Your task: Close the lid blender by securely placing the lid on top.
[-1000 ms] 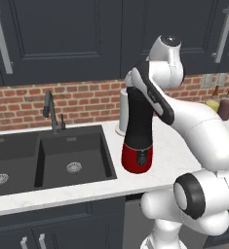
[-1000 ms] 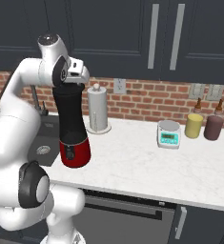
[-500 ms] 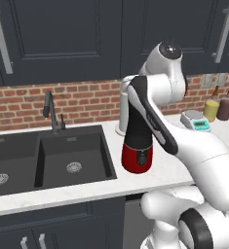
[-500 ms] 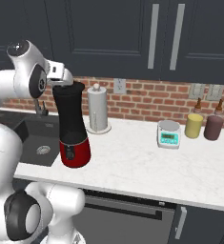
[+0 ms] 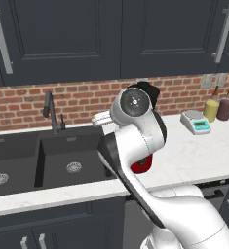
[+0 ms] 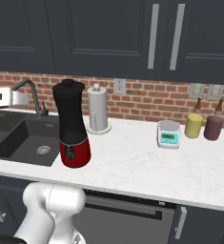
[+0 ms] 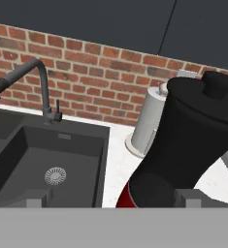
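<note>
1 lid (image 6: 69,86) atop blender (image 6: 72,125), sink (image 7: 47,160) alongside

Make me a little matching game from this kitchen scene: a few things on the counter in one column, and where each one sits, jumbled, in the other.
Things:
1. lid
2. paper towel roll
3. kitchen scale
4. blender

Places:
A. against the brick wall, just behind and right of the blender
B. near the counter's front edge, beside the sink
C. on top of the black jar
D. left of the yellow and dark bottles

Pairs: 1-C, 2-A, 3-D, 4-B
</note>
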You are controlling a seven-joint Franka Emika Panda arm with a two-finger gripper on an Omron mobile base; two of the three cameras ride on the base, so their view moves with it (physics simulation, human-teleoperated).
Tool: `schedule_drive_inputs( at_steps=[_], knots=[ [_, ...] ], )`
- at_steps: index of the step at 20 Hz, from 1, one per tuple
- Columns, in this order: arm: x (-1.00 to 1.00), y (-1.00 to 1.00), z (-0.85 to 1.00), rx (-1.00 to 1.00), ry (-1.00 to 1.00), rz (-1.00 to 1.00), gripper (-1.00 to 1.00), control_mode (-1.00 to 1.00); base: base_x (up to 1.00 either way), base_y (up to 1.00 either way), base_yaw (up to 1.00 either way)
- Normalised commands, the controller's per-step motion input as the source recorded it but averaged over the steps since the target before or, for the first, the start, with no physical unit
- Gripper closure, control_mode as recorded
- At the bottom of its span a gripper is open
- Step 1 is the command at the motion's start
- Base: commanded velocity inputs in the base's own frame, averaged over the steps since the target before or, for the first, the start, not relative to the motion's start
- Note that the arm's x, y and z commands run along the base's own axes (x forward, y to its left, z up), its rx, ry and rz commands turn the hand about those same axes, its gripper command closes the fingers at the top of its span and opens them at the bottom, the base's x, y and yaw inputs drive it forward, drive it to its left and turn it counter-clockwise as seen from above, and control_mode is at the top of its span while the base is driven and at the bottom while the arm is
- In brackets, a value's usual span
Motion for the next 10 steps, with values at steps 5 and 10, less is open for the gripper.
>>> schedule_drive_inputs(
  at_steps=[5, 10],
  knots=[
    [-1.00, 0.72, -0.36, -0.06, 0.05, -0.08, -1.00, -1.00, 0.00, 0.00, 0.00],
    [-0.74, 0.21, -0.26, 0.01, 0.16, -0.05, -1.00, -1.00, 0.00, 0.00, 0.00]
  ],
)
